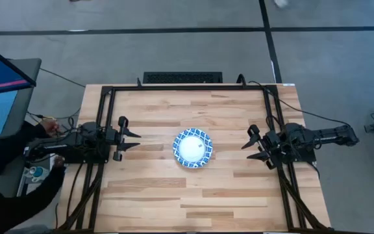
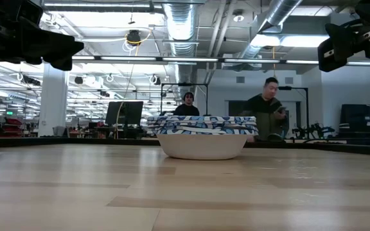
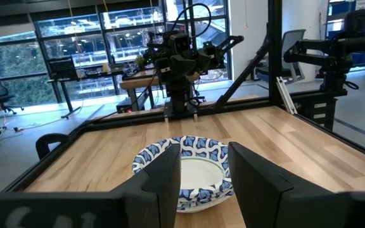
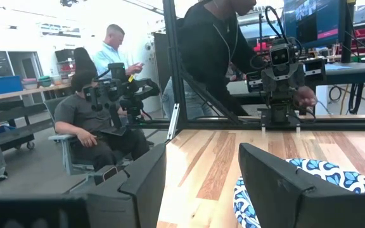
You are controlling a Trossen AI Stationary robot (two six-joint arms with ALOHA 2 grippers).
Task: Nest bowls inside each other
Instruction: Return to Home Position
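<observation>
The bowls [image 1: 192,147] sit nested as one stack in the middle of the table [image 1: 154,195], their patterned rims layered one over another. My left gripper [image 1: 136,140] hovers by the table's left edge and my right gripper [image 1: 245,143] by its right edge, both well apart from the stack, each with fingers partly open and holding nothing. I judge the bowls thin, smooth and likely bendable, and the stack heavier than one alone, so I would pinch a rim gently, one finger inside and one outside.
</observation>
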